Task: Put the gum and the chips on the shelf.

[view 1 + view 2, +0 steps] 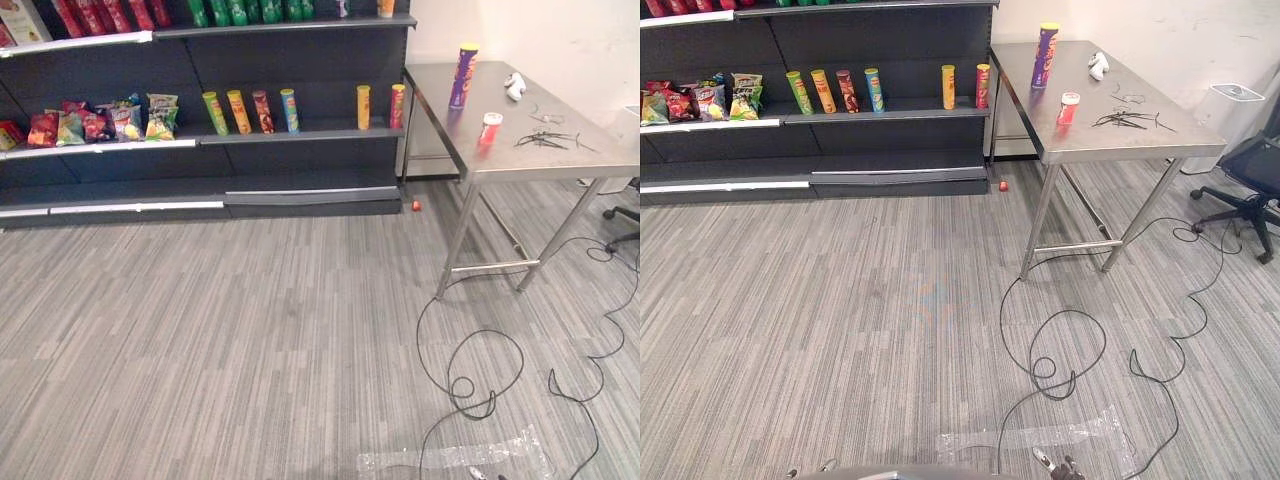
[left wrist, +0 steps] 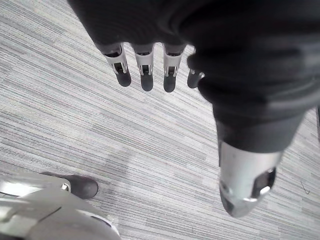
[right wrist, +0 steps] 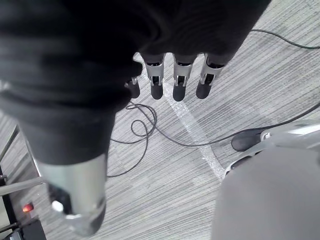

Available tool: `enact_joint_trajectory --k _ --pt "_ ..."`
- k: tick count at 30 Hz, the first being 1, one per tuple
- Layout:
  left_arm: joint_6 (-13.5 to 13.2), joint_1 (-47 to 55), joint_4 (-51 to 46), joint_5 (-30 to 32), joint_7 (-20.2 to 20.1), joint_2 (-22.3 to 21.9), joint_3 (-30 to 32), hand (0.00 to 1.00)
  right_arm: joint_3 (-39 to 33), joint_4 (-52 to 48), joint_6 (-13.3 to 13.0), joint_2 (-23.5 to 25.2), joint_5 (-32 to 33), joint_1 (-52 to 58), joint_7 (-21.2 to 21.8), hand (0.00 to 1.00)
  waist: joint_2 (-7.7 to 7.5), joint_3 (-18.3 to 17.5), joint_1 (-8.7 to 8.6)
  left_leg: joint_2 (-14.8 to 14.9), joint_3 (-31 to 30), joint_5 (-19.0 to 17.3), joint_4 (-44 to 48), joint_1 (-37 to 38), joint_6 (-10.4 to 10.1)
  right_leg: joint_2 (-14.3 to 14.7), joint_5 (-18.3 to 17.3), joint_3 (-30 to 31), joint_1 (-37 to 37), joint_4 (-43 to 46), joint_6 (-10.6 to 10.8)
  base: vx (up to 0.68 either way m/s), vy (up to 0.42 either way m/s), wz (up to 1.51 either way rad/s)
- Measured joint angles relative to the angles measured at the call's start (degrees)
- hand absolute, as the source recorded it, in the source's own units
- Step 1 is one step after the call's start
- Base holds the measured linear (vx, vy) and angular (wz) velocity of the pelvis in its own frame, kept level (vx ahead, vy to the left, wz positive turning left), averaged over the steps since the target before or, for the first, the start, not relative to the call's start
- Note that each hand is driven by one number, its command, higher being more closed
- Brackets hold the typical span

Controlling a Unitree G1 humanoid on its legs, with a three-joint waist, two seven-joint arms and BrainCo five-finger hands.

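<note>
On the desk (image 1: 600, 135), chips (image 1: 462, 75) upright, gum (image 1: 490, 128) near them, both well apart from left hand (image 2: 146, 65) and right hand (image 3: 181, 75), fingers relaxed, empty.

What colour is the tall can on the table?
The can is purple with a yellow top; left eye view.

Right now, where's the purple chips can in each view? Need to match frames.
Left eye view: purple chips can upright on the steel table, upper right.
Right eye view: same can, top, right of centre.
Left wrist view: left hand over carpet.
Right wrist view: right hand over carpet.
Shared landmark: white-lidded red tub, nearer on the table beside the can.
</note>
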Motion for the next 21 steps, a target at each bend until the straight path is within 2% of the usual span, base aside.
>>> enact_joint_trajectory --k 1,2,4,5,6,7,12,14,16,21 --pt "-0.04 -0.17 -0.01 0.0 -0.05 0.01 0.0 0.0 0.0 -0.01 -0.47 0.09 0.06 -0.28 0.11 0.0 0.29 0.21 0.0 0.0 0.02 -0.02 -0.06 0.32 -0.03 0.01 -0.01 -0.01 0.29 -0.03 0.04 0.0 0.0 0.0" --pt "-0.11 -0.32 -0.01 -0.01 -0.1 0.07 0.0 0.0 0.0 -0.02 -0.76 0.18 0.13 -0.5 0.31 0.0 -0.28 0.83 0.01 0.0 0.03 -0.1 -0.15 0.74 -0.16 0.01 -0.16 -0.02 0.81 -0.04 0.27 0.0 0.0 0.0" --pt "-0.71 -0.3 0.0 -0.01 -0.04 0.1 -0.04 0.0 0.03 -0.06 -0.36 0.3 0.79 -0.81 0.44 0.0 0.07 0.67 0.03 0.0 0.09 -0.16 -0.23 1.09 -0.25 -0.01 -0.4 -0.04 0.96 -0.03 0.64 0.0 0.0 0.0" --pt "-1.21 -0.26 0.0 -0.02 0.06 0.09 -0.33 0.0 0.06 -0.06 -0.36 0.36 1.51 -0.9 0.43 0.0 -0.46 1.02 0.1 0.0 0.15 -0.15 -0.54 1.34 -0.27 0.01 -0.46 -0.02 1.02 -0.03 0.75 0.0 0.0 0.0" --pt "-1.52 -0.27 0.0 -0.02 0.18 0.08 -0.45 0.0 0.04 -0.06 -0.51 0.45 2.11 -0.96 0.39 0.0 0.03 0.93 0.12 0.0 0.16 -0.03 -0.88 1.65 -0.39 0.0 -0.68 -0.01 1.19 -0.04 1.07 0.0 0.0 0.0" --pt "-1.71 -0.24 0.01 -0.03 0.41 0.07 -0.5 0.0 0.04 -0.05 -0.73 0.52 2.45 -0.95 0.39 0.0 -0.46 1.21 0.13 -0.01 0.19 -0.02 -0.95 1.63 -0.39 -0.01 -0.68 0.0 1.14 -0.04 1.08 0.0 0.0 0.0" --pt "-2.14 -0.12 0.01 -0.14 -0.12 0.06 -0.52 0.0 -0.01 -0.07 -0.77 0.59 2.55 -0.97 0.9 0.0 -0.45 1.26 0.15 -0.02 0.21 -0.01 -1.0 1.64 -0.38 -0.02 -0.69 -0.02 1.14 -0.07 1.08 0.0 0.0 0.0" --pt "-2.1 -0.06 0.03 -1.56 -1.72 0.12 -0.51 0.0 -0.01 -0.1 -0.24 0.45 2.64 -1.0 2.12 0.0 -0.39 1.22 0.17 -0.02 0.2 0.0 -1.01 1.65 -0.36 -0.02 -0.63 -0.03 1.15 -0.1 0.99 0.0 0.0 0.0" --pt "-1.9 -0.03 0.04 -2.1 -3.15 0.2 -0.47 0.0 -0.12 -0.3 1.52 0.29 3.17 -1.04 3.54 0.0 -0.46 1.26 0.18 -0.02 0.19 0.0 -1.04 1.7 -0.36 -0.02 -0.47 -0.06 1.21 -0.1 0.75 0.0 0.0 0.0" --pt "-0.98 -0.16 -0.01 -2.1 -3.48 0.39 -0.46 0.0 -0.57 -0.47 3.62 0.2 2.12 -1.5 3.55 0.0 -0.65 1.69 0.16 -0.03 0.21 0.0 -1.35 2.77 -0.36 0.0 -0.48 -0.09 2.23 -0.2 0.76 -0.01 -0.004 0.0"
